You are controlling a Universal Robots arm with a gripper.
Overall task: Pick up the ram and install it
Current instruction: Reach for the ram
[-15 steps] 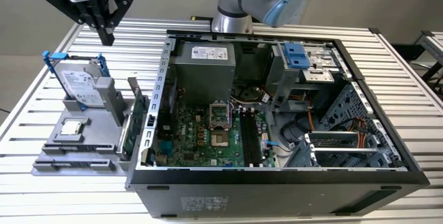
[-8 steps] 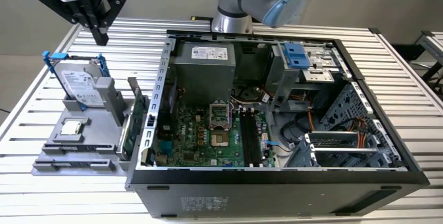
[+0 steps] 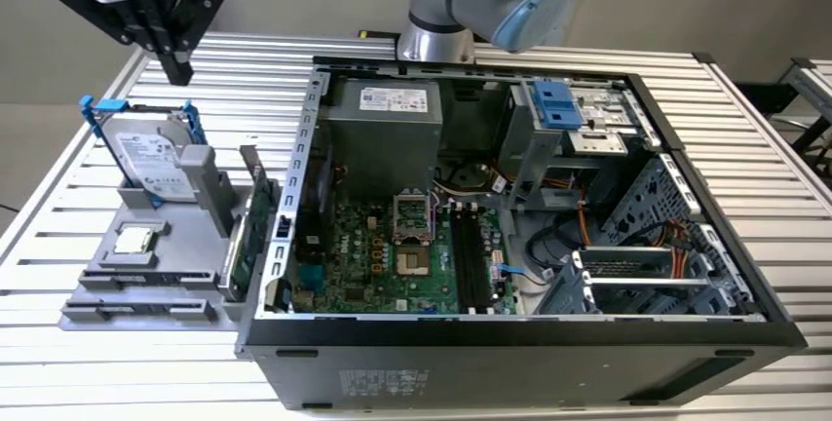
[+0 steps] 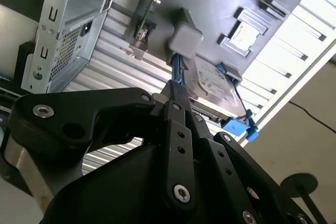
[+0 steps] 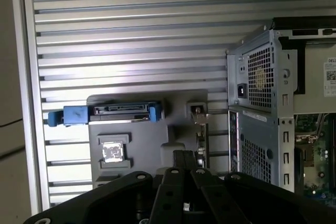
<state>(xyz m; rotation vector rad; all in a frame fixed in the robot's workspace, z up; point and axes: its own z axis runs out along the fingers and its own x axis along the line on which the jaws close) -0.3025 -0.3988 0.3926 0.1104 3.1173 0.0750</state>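
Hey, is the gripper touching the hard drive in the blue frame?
Apart. The exterior view shows the gripper hanging above the hard drive, with table slats visible between them.

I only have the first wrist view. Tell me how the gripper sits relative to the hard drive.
Observer: In the exterior view the gripper hangs shut, higher than the top of the upright hard drive, touching nothing.
Operator: Now report the motherboard's memory slots.
Observer: The long black slots beside the processor socket look empty.
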